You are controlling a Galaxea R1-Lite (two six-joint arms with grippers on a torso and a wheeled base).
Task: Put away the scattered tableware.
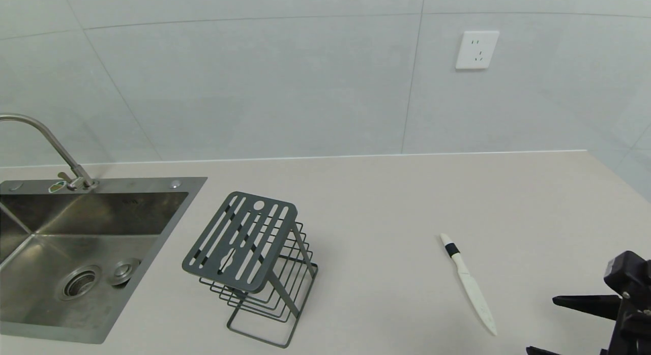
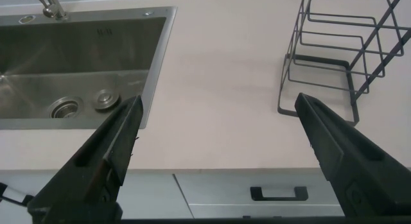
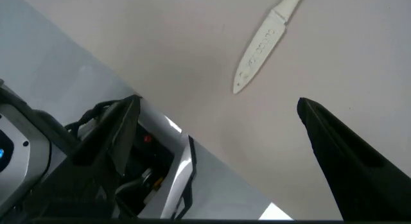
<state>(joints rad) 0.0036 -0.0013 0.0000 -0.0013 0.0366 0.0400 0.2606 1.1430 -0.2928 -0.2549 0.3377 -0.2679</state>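
Lying flat on a pale countertop (image 1: 386, 202) is a white knife (image 1: 467, 281) with a black band around its handle. The handle end points toward the tiled back wall and the blade tip toward the counter's front edge. Nothing touches it.

A dark grey metal rack (image 1: 252, 263) stands well apart from the knife, on the robot's left. It has a slotted top plate that tilts over a wire frame, and it looks like a knife holder, though its slots are hard to read from here. A stainless steel sink (image 1: 101, 184) with a curved faucet (image 1: 46, 141) is set into the counter near the rack, farther left. A white wall socket (image 1: 476, 50) sits on the wall above.

The right gripper (image 1: 541, 324) hangs near the knife's blade tip, at the counter's front right. Its black fingers are spread apart and hold nothing.

The left gripper (image 2: 218, 99) hangs over the counter's front edge, with the sink to one side and the rack to the other. Its fingers are also wide apart and empty. A dark drawer handle (image 2: 279, 193) shows below the edge.
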